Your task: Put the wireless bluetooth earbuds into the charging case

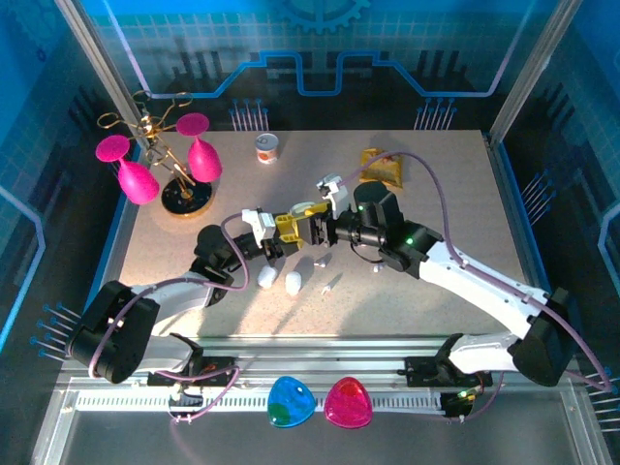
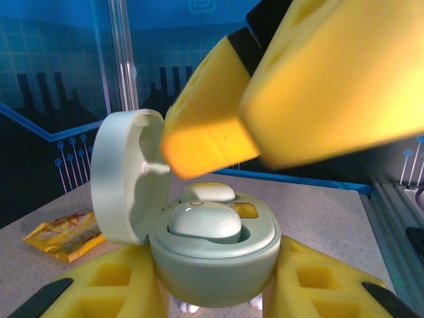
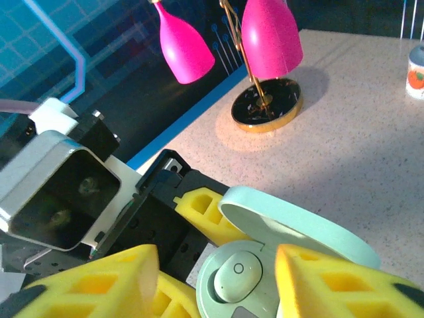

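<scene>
At mid-table (image 1: 455,194): left gripper (image 2: 215,291) clamped on the open pale-green charging case (image 2: 212,262), yellow pads pressed to both its sides, lid (image 2: 122,175) swung back on its hinge. Seated in the wells, one earbud (image 2: 205,222) nearer the left wrist camera and a second earbud (image 2: 209,192) behind it. Just above, right gripper (image 3: 215,285) with jaws parted, fingers (image 3: 331,278) straddling the case, nearer earbud directly beneath the gap; contact with it impossible to tell.

Warm central light, dim blue surroundings, blurred near foreground.
</scene>
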